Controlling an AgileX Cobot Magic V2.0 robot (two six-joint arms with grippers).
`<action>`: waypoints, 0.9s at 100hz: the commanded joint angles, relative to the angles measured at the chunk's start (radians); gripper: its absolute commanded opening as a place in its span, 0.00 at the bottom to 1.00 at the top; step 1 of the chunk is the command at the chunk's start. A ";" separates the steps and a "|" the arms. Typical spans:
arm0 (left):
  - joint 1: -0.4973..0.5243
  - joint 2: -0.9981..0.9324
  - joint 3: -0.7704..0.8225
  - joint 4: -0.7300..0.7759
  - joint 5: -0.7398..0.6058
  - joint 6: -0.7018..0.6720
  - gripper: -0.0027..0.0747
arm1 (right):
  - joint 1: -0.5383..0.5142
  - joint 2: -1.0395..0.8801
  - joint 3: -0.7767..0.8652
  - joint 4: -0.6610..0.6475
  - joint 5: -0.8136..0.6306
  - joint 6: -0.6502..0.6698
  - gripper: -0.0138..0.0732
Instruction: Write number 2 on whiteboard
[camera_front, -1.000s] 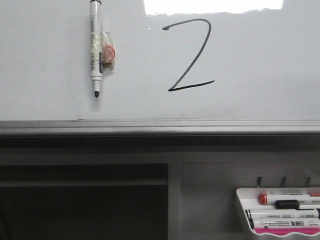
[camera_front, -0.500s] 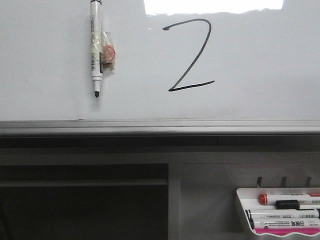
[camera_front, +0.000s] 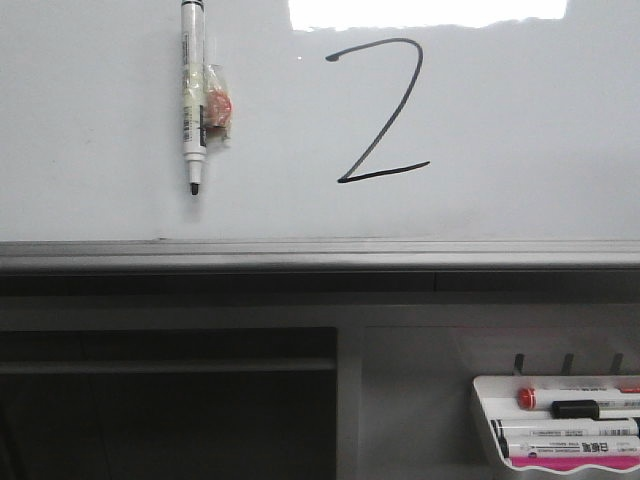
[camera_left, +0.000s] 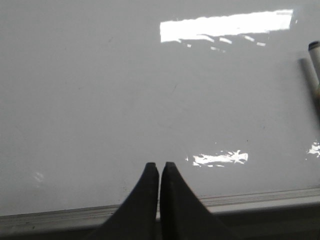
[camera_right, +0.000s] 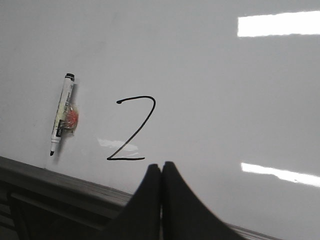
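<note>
The number 2 (camera_front: 380, 112), thin black curve, marks the glossy whiteboard (camera_front: 520, 140); both hands' fingers pressed together.

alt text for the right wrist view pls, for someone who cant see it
A black hand-drawn number 2 sits on a glossy pale whiteboard, with the right gripper shut and empty below it. Beside the digit, an uncapped marker is stuck to the board, tip down, with a small reddish item at its side, and the board's grey ledge runs underneath.
</note>
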 joint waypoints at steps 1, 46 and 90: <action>0.004 -0.027 0.014 0.007 -0.080 -0.025 0.01 | -0.007 0.011 -0.025 0.024 -0.046 -0.012 0.08; -0.009 -0.027 0.014 0.002 -0.073 -0.032 0.01 | -0.007 0.011 -0.025 0.024 -0.046 -0.012 0.08; -0.009 -0.027 0.014 0.002 -0.073 -0.032 0.01 | -0.007 0.011 -0.025 0.024 -0.046 -0.012 0.08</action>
